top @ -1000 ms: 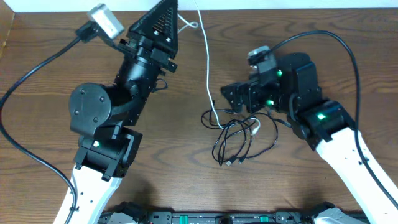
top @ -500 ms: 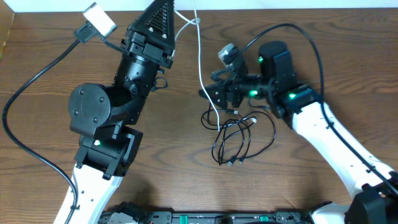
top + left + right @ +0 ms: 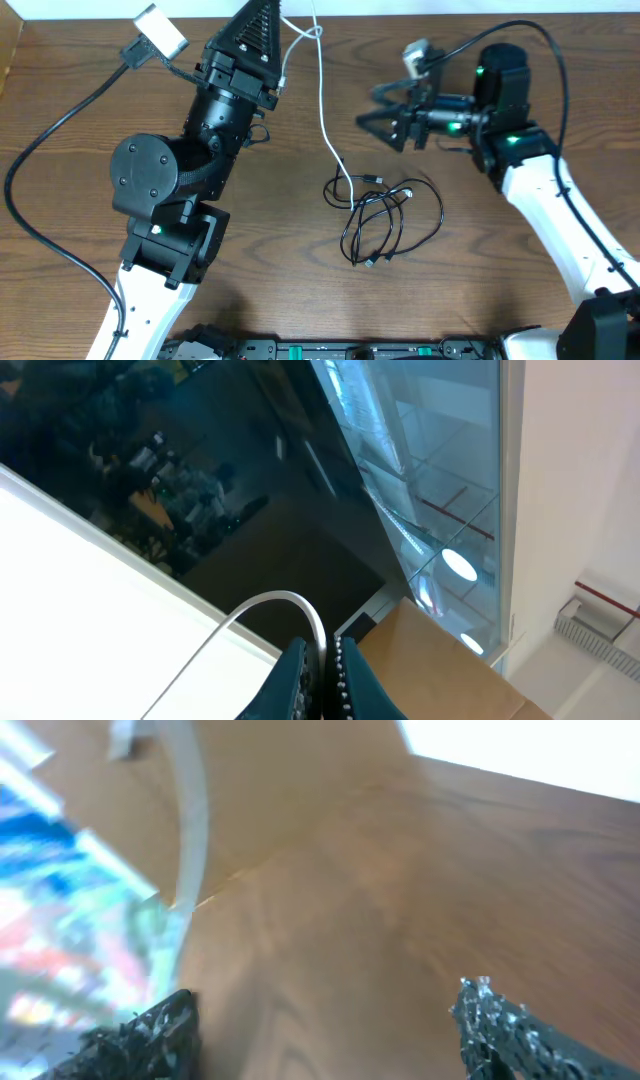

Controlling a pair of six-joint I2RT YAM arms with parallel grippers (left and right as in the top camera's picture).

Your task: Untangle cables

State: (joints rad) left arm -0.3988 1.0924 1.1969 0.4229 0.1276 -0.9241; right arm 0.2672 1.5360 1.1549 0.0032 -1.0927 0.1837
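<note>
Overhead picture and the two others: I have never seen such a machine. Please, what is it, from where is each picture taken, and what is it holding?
These are two robot arms at a wooden table. The overhead picture looks down from above. Each of the other two comes from a camera on one arm's wrist, looking along its tool. On the table lies a tangle of thin black cables. A white cable runs from the tangle up to the left tool, which is shut on it. The right tool is open and holds nothing. Its own picture is blurred.
</note>
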